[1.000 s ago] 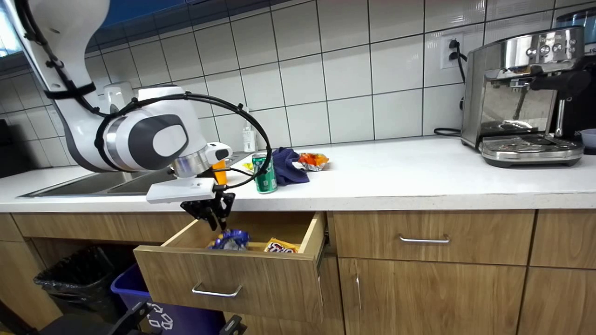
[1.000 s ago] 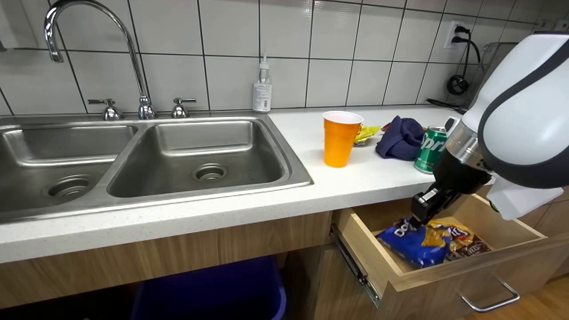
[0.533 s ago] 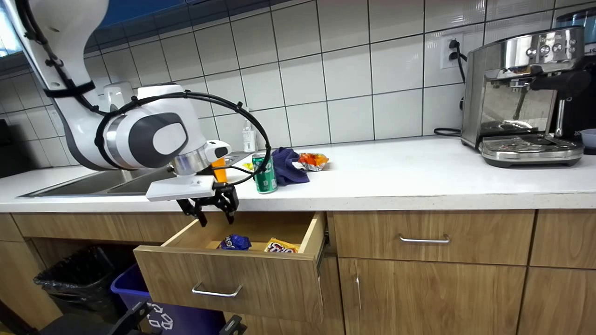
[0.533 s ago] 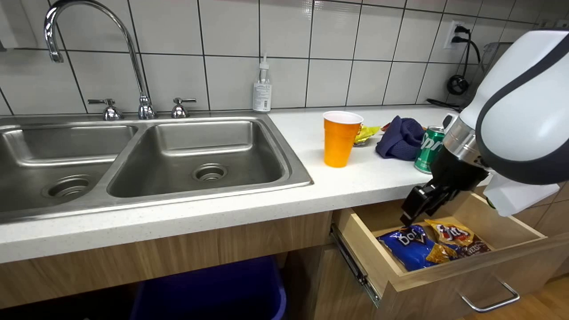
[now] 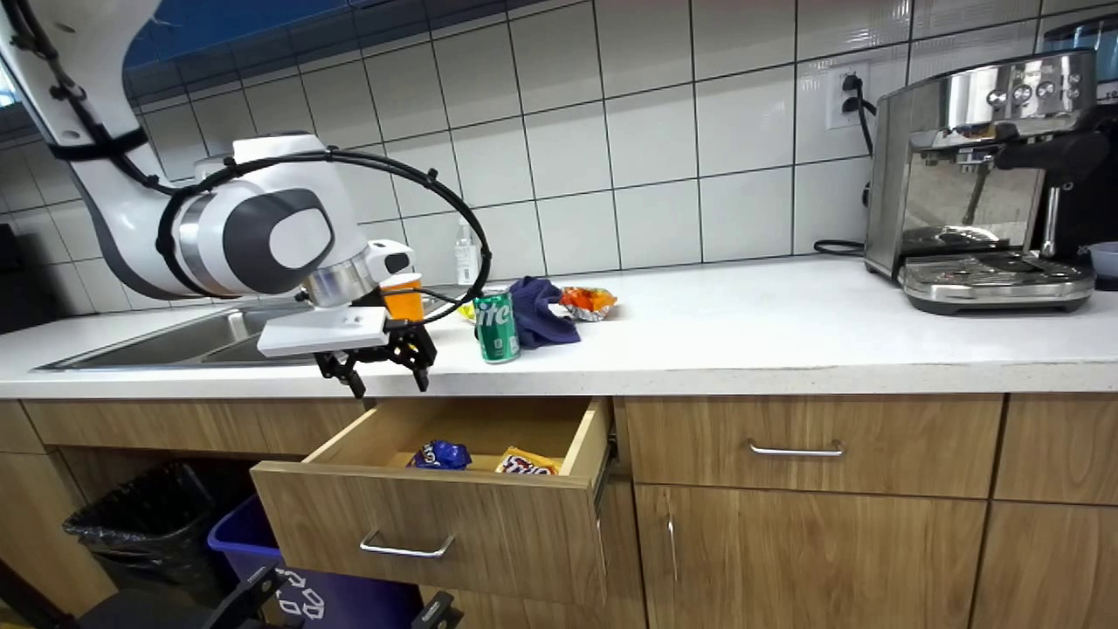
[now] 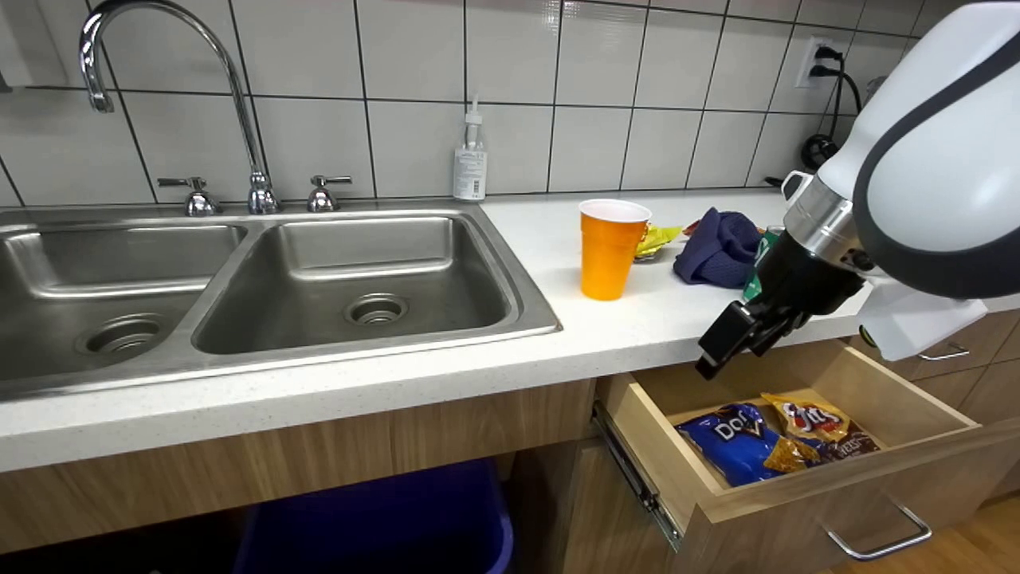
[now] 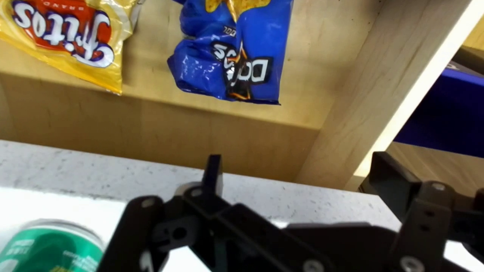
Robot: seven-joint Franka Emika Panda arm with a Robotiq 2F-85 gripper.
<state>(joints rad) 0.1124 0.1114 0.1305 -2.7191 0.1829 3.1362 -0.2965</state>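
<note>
My gripper (image 5: 390,390) hangs open above the back of the pulled-out drawer (image 5: 489,507), near the counter's front edge. Nothing is between its widely spread fingers (image 7: 213,170) in the wrist view. Below it, apart from the fingers, a blue Doritos bag (image 6: 737,446) lies on the drawer floor. Beside that bag is a yellow and brown Fritos bag (image 6: 821,418), slightly overlapped by it. Both bags, Doritos (image 7: 227,64) and Fritos (image 7: 64,32), show at the top of the wrist view. The drawer front hides part of them in an exterior view.
A green Sprite can (image 5: 498,328) stands on the counter near the gripper. Around it are a dark blue cloth (image 6: 717,251), an orange cup (image 6: 610,255), a yellow wrapper (image 6: 657,239) and an orange wrapper (image 5: 588,303). A blue bin (image 5: 341,603) stands beneath; a coffee machine (image 5: 969,192) is farther along.
A second ago the jaws were around the blue Doritos bag. They opened and let it go, and it settled in the drawer. The arm has since risen and shifted toward the sink side.
</note>
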